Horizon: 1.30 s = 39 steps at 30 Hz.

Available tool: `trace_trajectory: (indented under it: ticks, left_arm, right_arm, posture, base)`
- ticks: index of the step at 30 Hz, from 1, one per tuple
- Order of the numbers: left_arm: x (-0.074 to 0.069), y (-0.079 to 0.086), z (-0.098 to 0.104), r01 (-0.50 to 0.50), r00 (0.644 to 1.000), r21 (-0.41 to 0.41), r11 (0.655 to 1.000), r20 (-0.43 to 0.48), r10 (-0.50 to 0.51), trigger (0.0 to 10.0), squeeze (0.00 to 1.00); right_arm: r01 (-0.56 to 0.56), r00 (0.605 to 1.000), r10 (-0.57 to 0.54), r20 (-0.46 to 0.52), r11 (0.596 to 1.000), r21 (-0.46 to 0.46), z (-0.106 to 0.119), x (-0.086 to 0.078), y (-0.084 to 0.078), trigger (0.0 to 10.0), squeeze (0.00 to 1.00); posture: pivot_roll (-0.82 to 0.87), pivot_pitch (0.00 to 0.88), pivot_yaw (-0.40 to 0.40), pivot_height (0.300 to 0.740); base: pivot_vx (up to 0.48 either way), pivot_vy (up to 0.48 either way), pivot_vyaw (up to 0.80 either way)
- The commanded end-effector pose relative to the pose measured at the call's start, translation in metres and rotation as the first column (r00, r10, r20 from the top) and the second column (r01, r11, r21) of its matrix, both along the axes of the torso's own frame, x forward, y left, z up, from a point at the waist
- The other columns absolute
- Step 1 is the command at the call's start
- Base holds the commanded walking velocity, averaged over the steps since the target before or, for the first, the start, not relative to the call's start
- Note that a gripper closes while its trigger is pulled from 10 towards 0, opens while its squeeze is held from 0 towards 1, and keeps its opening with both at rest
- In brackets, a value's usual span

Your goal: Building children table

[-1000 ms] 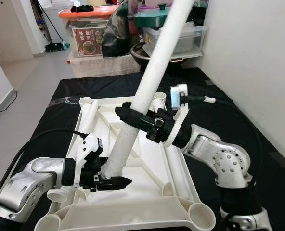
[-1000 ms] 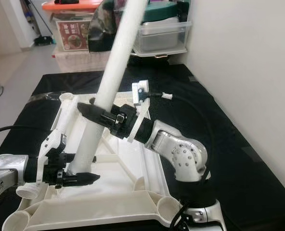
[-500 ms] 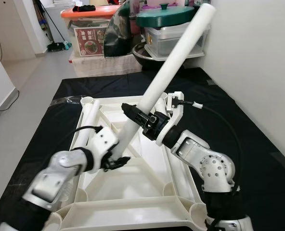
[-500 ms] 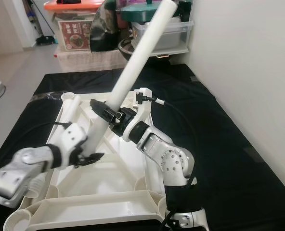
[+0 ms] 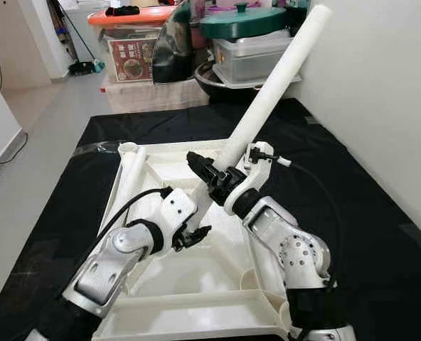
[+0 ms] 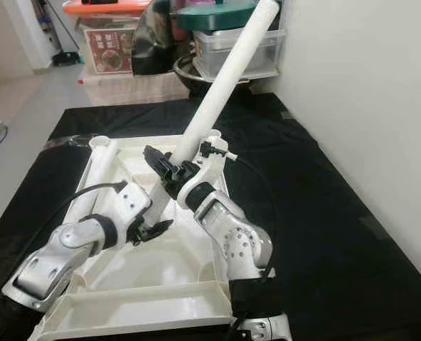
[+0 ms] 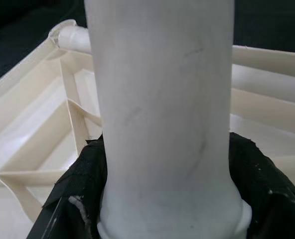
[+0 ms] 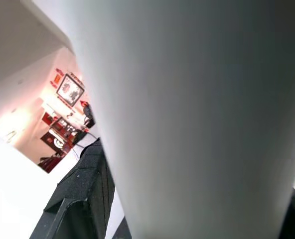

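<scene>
Over the upturned white tabletop [image 5: 217, 273], the table leg [image 5: 267, 99] has tipped further toward its far-right corner, left gripper [image 5: 189, 234] and right gripper [image 5: 209, 176] jaws both clamped on it, likely lining it up with a socket.

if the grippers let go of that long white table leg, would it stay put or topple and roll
Probably topple: the table leg leans steeply, held low by the left gripper and right gripper. Being a smooth round tube, it would likely roll once down. It looks stiff, hollow plastic, probably light, so it should not bend over the upturned tabletop.
</scene>
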<state>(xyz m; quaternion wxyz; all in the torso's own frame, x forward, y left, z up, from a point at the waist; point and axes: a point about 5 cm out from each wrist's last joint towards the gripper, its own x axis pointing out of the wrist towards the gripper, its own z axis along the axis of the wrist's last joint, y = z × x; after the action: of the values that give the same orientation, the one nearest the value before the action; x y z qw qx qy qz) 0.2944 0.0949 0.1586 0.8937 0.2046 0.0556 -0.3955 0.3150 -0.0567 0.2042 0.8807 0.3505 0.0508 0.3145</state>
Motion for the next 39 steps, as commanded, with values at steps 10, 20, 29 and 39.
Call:
trace_trajectory:
  ticks: [10, 20, 29, 39]
  left_arm:
    - [0.0, -0.013, -0.003, 0.031, 0.997, 0.123, 0.992, 0.072, -0.04, 10.0, 0.0]
    - [-0.002, -0.02, -0.015, 0.033, 0.997, 0.151, 0.988, 0.07, -0.044, 10.0, 0.0]
    - [0.001, -0.019, -0.015, 0.032, 0.992, 0.177, 0.984, 0.116, -0.053, 10.0, 1.0]
    - [-0.001, -0.019, 0.003, 0.039, 0.988, 0.083, 0.996, 0.148, -0.051, 10.0, 1.0]
  right_arm:
    - [0.007, 0.998, -0.006, -0.064, 1.0, 0.011, -0.008, 0.002, 0.009, 10.0, 0.0]
    - [0.007, 0.993, 0.019, -0.117, 0.977, 0.215, 0.0, 0.004, 0.005, 0.0, 0.0]
    - [0.007, 0.993, 0.019, -0.116, 0.975, 0.224, 0.001, 0.003, 0.005, 0.0, 0.0]
    - [0.057, 0.997, -0.048, -0.062, 0.986, 0.159, 0.01, 0.012, -0.011, 0.0, 0.0]
  posture:
    - [0.03, 0.0, 0.038, 0.74]
    - [0.02, 0.0, 0.039, 0.74]
    - [0.02, 0.0, 0.039, 0.74]
    - [0.03, 0.0, 0.023, 0.74]
  base:
    - [0.0, 0.0, 0.0]
    - [0.0, 0.0, 0.0]
    - [0.0, 0.0, 0.0]
    - [0.0, 0.0, 0.0]
